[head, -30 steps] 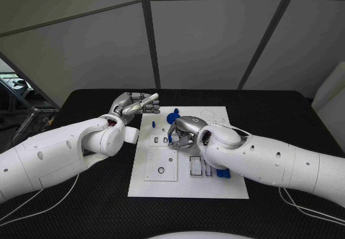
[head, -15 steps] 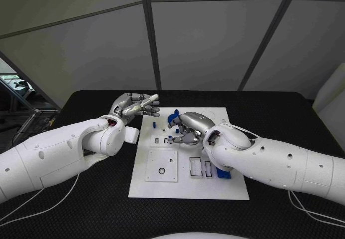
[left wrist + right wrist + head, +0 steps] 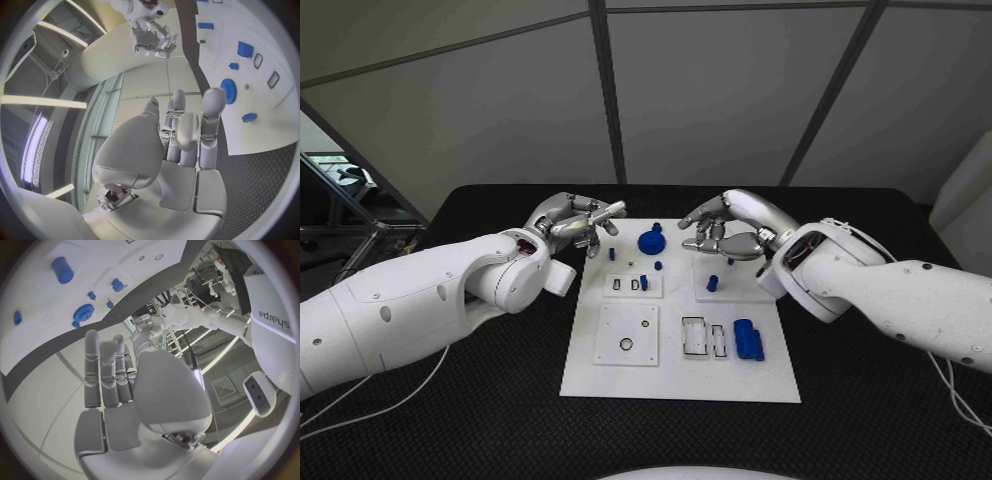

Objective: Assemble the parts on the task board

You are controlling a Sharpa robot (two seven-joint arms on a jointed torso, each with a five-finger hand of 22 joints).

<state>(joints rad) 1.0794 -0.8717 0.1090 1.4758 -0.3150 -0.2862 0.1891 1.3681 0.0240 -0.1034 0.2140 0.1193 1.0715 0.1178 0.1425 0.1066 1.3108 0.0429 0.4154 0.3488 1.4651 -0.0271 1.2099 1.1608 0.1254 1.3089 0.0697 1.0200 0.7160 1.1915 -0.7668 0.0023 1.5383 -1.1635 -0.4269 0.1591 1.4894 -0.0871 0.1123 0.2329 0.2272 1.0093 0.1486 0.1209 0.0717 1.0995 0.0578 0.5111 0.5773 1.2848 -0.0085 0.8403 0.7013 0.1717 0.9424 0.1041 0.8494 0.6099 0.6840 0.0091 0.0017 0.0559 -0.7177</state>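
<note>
The white task board [image 3: 682, 375] lies in the middle of the table. On it I see a blue gear [image 3: 651, 241] near the far edge, a blue peg [image 3: 711, 283] standing right of centre and a blue block [image 3: 749, 340] lower right. Small blue pieces [image 3: 643, 283] sit around the small plates. My left hand [image 3: 574, 222] hovers over the board's far left corner, fingers loose, holding nothing. My right hand [image 3: 723, 228] is raised over the far edge just right of the gear, also holding nothing. In the wrist views the gear [image 3: 228, 91] [image 3: 83, 313] lies beyond the straight fingers [image 3: 181, 125] [image 3: 109, 375].
The black table [image 3: 473, 400] surrounds the board, with bare room at front and both sides. A white inset plate [image 3: 626, 333] and dark-rimmed slots [image 3: 692, 336] lie on the near half of the board. Grey wall panels stand behind the table.
My right hand has lifted off the board's middle and moved back and right to the far edge, uncovering the peg and the rest of the block. The left hand has barely shifted.
</note>
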